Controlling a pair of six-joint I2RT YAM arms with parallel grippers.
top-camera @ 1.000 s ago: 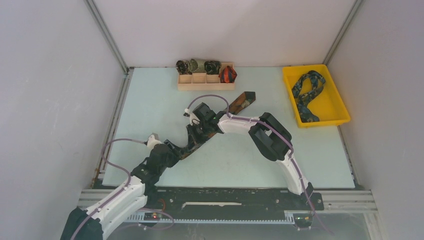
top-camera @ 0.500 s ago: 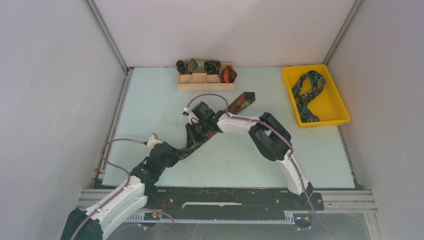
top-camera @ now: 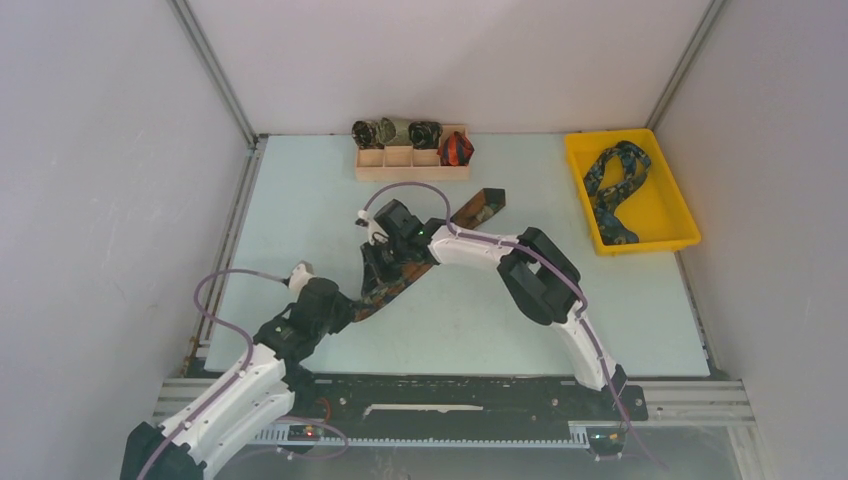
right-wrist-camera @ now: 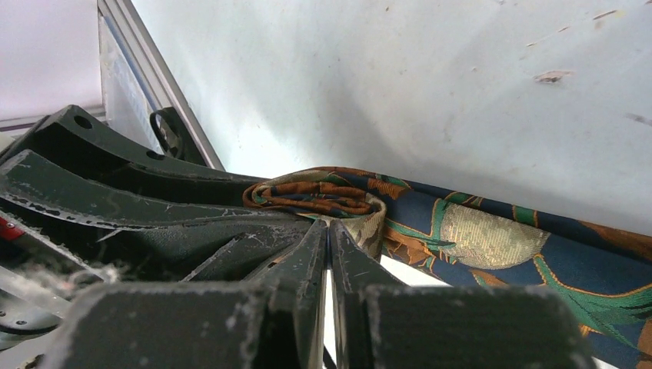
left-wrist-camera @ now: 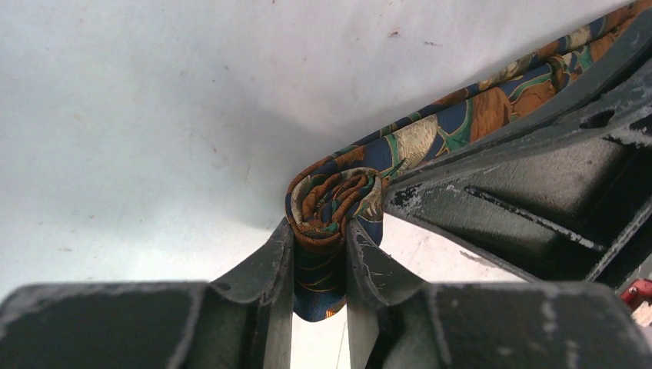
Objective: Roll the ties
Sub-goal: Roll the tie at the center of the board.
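Observation:
The brown-orange-green tie lies slantwise on the mat, its wide end at the back right. Its near end is wound into a small roll. My left gripper is shut on that roll, one finger on each side, as the left wrist view shows. My right gripper is just up the tie. In its wrist view its fingers are pressed together with nothing between them, tips against the roll. The navy and teal tie lies loose in a yellow tray. The red-orange tie sits rolled in a wooden box.
The wooden box stands at the back centre with several rolled ties in its far row. The yellow tray stands at the back right. White walls and metal rails close the mat on three sides.
Both grippers have shifted a little to the left and risen, and the tie has been drawn along with them. The left arm has moved only a little.

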